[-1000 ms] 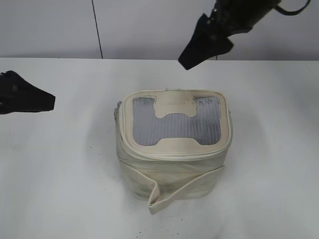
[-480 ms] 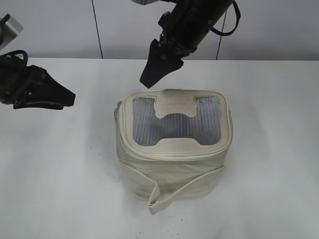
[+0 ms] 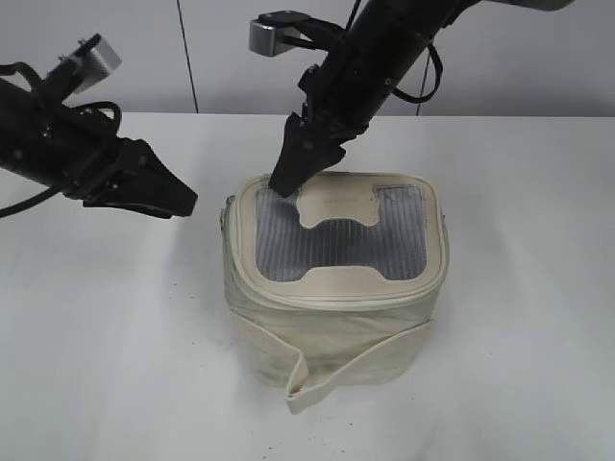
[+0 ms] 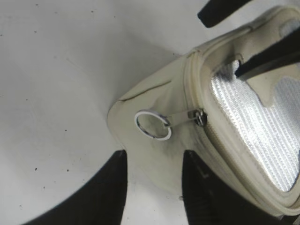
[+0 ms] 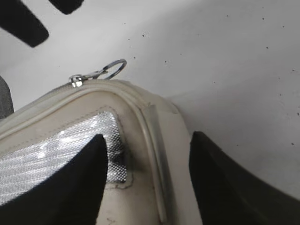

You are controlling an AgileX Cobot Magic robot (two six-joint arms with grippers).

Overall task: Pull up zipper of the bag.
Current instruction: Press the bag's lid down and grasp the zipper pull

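The cream-white bag [image 3: 332, 322] stands mid-table, its grey mesh window [image 3: 332, 240] facing up. The zipper track [image 4: 212, 145] rings the top panel. A silver pull with an oval loop [image 4: 152, 124] hangs at the bag's left corner; it also shows in the right wrist view [image 5: 112, 69]. My left gripper [image 3: 181, 203] is open and empty just left of the bag, its fingers [image 4: 153, 161] short of the loop. My right gripper [image 3: 288, 182] is open over the top's back-left corner; its fingers [image 5: 147, 143] straddle the track, one over the mesh.
The bag stands on a white table [image 3: 519, 336] with a grey wall behind. A cream strap end [image 3: 303, 389] sticks out at the bag's front bottom. The right arm [image 3: 384, 58] reaches across the middle from the upper right.
The left gripper has moved right, close to the bag's left side. The right gripper has swung left and down onto the bag's back-left top corner. The bag has not moved.
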